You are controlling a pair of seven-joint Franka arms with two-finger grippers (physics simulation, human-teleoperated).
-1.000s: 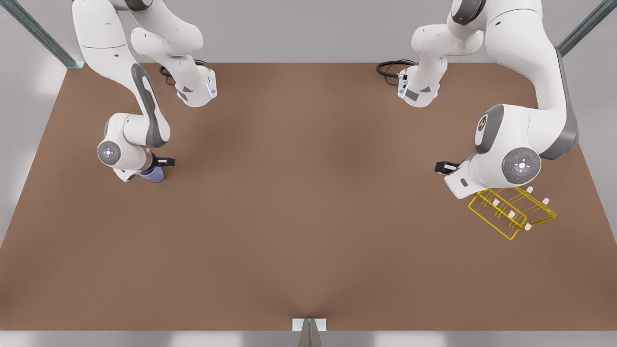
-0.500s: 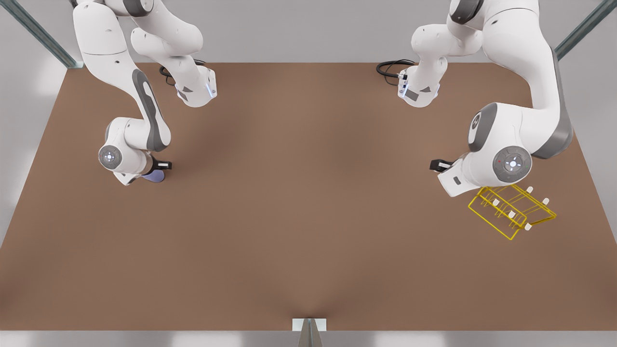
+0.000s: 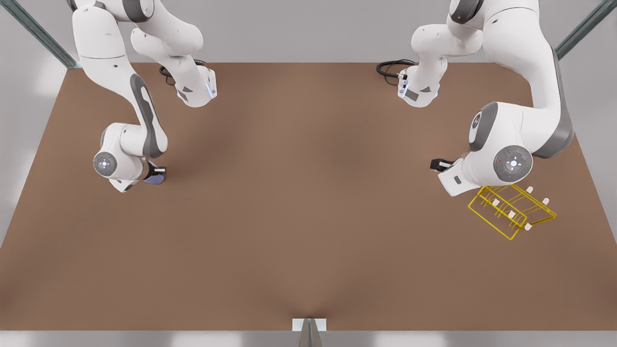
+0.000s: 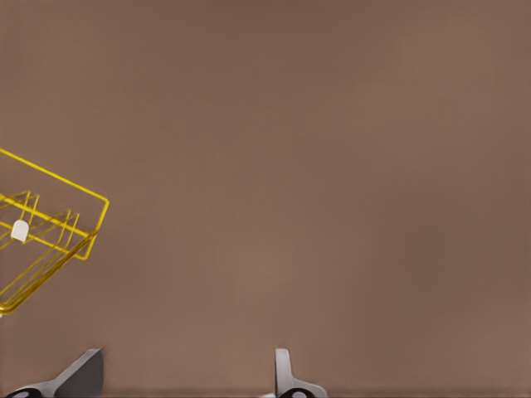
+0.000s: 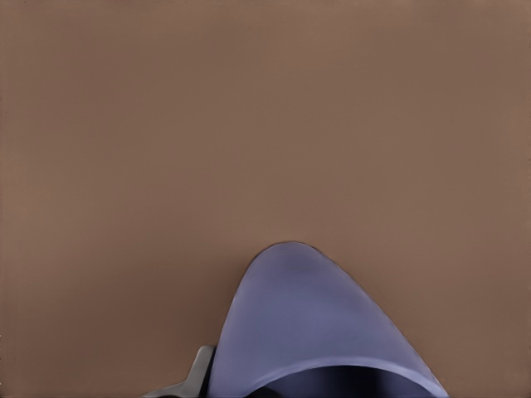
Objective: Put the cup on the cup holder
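Note:
The lavender-blue cup (image 3: 157, 180) stands on the brown table at the front view's left, mostly covered by my right gripper (image 3: 150, 176), which is low over it. In the right wrist view the cup (image 5: 307, 323) sits right at the gripper, its dark inside showing. At the front view's right, the yellow wire cup holder (image 3: 511, 209) with white-capped prongs rests on the table. My left gripper (image 3: 452, 181) hovers just beside its back corner. Seen from the left wrist, that gripper (image 4: 184, 378) is open with nothing in it, and the cup holder (image 4: 51, 234) lies off to one side.
Both arm bases (image 3: 195, 91) stand at the far table edge, with black cables (image 3: 390, 67) beside them. A wide stretch of bare brown table (image 3: 308, 193) separates the cup from the cup holder.
My right gripper has sunk lower over the cup and shifted slightly toward the front view's left, covering more of it. My left gripper drew back a little from the cup holder, then stayed.

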